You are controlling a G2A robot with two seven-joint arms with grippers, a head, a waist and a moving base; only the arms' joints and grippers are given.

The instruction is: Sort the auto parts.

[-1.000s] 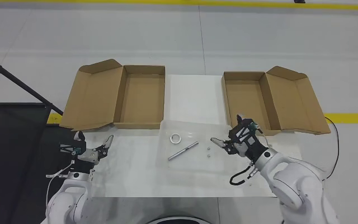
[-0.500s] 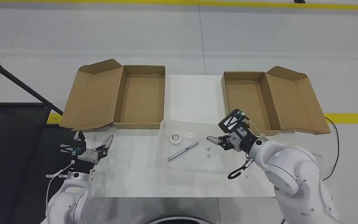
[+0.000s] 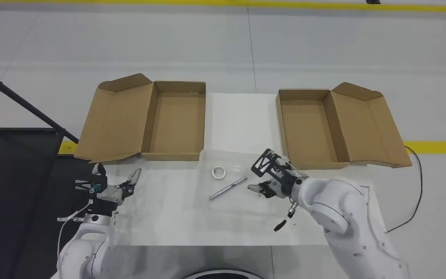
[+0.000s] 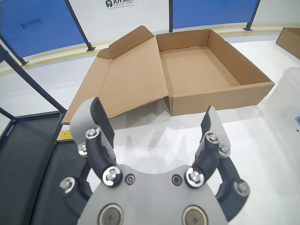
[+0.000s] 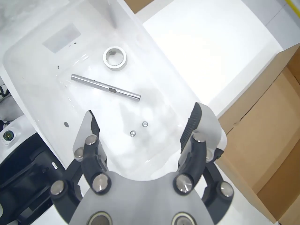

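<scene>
- auto parts lie loose in a clear plastic tray (image 5: 124,8) on the white counter (image 3: 237,118): a pale ring (image 5: 114,58), a thin metal rod (image 5: 105,87) and two small round pieces (image 5: 145,124).
- the ring sits flat toward the tray's far side. the rod lies just beside it on the tray floor, apart from it and slanted across the middle.
- the two small round pieces rest near each other at the tray's right end, apart from the rod. i cannot tell whether they are nuts or screw heads.
- my right claw (image 5: 144,110) hangs over that right end of the tray, above the two small pieces. its fingers are spread apart, with nothing between them.
- my left claw (image 4: 152,106) is well apart from the tray, off its left end, by the counter's left edge. its fingers are also spread apart and hold nothing.
- an open cardboard box, the left box (image 3: 174,118), stands just beyond the tray's far left corner with its lid folded out flat.
- the right box (image 3: 306,129) stands open beyond the tray's far right corner, its lid folded out away from the tray.
</scene>
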